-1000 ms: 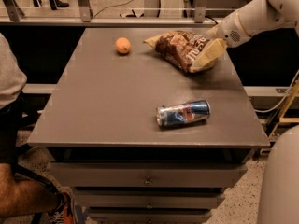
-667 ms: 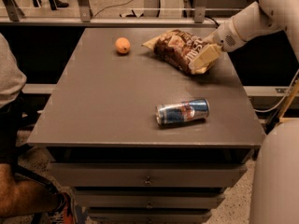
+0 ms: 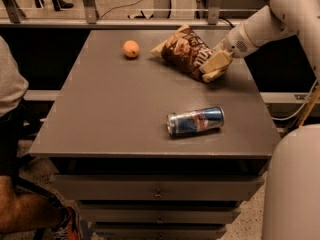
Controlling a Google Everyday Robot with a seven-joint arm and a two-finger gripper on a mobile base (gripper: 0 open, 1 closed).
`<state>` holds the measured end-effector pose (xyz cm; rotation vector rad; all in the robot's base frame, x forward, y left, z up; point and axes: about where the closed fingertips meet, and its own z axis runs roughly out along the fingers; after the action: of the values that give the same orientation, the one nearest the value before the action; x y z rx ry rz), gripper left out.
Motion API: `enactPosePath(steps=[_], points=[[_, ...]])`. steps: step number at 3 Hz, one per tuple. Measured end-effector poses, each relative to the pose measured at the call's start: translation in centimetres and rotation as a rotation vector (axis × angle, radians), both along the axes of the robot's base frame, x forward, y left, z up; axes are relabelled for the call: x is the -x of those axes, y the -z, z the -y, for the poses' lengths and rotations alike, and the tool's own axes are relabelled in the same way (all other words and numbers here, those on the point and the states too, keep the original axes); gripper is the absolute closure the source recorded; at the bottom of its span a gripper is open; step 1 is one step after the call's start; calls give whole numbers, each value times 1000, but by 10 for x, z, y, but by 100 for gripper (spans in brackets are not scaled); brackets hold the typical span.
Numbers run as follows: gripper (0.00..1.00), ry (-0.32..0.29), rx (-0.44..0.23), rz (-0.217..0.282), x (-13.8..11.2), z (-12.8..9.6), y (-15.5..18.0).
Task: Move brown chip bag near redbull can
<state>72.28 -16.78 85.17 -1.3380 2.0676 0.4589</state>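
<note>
Far right of surface (image 3: 100, 114): brown chip bag (image 3: 182, 50), crinkled, prob. light, soft, slick foil; contents crush easily. Claw (image 3: 215, 66) sits against bag's right end; can't tell if clenched or released. Best hold: pinch the flat sealed edge, not the belly. Nearer front, well apart: redbull can (image 3: 195, 121) on its side, may roll if bumped.

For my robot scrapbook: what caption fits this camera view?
The gripper meets the brown chip bag at the back; redbull can lies sideways up front.
</note>
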Motion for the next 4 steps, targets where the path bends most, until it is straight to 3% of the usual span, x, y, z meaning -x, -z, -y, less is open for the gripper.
enactPosePath(steps=[1, 2, 3, 4], points=[[94, -31, -3, 72, 1, -9, -26], [100, -89, -26, 190, 8, -22, -70], [100, -144, -43, 215, 17, -33, -83], [100, -213, -65, 168, 35, -45, -74]])
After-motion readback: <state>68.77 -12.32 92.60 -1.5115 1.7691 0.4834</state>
